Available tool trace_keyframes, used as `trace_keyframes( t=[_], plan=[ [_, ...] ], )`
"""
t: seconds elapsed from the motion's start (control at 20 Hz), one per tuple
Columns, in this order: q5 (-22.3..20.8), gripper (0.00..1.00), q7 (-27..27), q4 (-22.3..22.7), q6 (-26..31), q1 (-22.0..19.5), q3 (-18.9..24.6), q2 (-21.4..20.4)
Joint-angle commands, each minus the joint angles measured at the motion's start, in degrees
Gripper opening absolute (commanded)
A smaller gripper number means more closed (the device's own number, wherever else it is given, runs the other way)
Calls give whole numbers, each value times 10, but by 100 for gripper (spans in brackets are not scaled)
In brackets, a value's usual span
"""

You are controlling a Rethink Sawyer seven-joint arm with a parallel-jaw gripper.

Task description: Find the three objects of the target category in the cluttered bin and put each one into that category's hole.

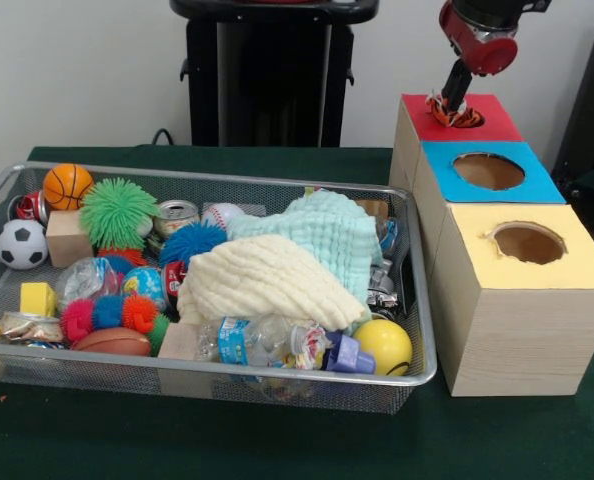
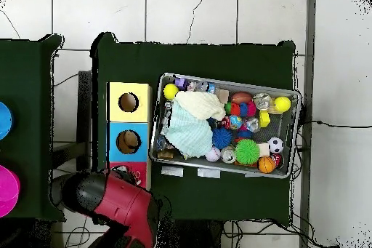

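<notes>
You're holding the gripper point(image 1: 453, 106) over the red hole point(image 1: 457, 115) at the far end of the box row, w/ the tiger point(image 1: 457, 117) sitting right at the opening; orange/black stripes showing under the tip. Can't tell how far the fingers are spread or whether they're gripping the tiger, since the tip is hiding in the toy. In the overhead view the arm is covering the red box, so no check there. To do this step well, I'd say: keep centred on the hole, not the red rim, and release only once the toy is hanging clear of the edge, else it's prob. snagging on the lip. Bin point(image 1: 417, 300) is sitting just beside the boxes; other plush not visible, likely under the cloths point(image 1: 277, 275).
</notes>
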Motion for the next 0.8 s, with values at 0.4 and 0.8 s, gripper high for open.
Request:
trace_keyframes(
  t=[0.4,0.8],
  plan=[
    [2,0,181,-19,83,-1,18,-9],
    [-11,0,176,-36,81,0,5,18]
  ],
)
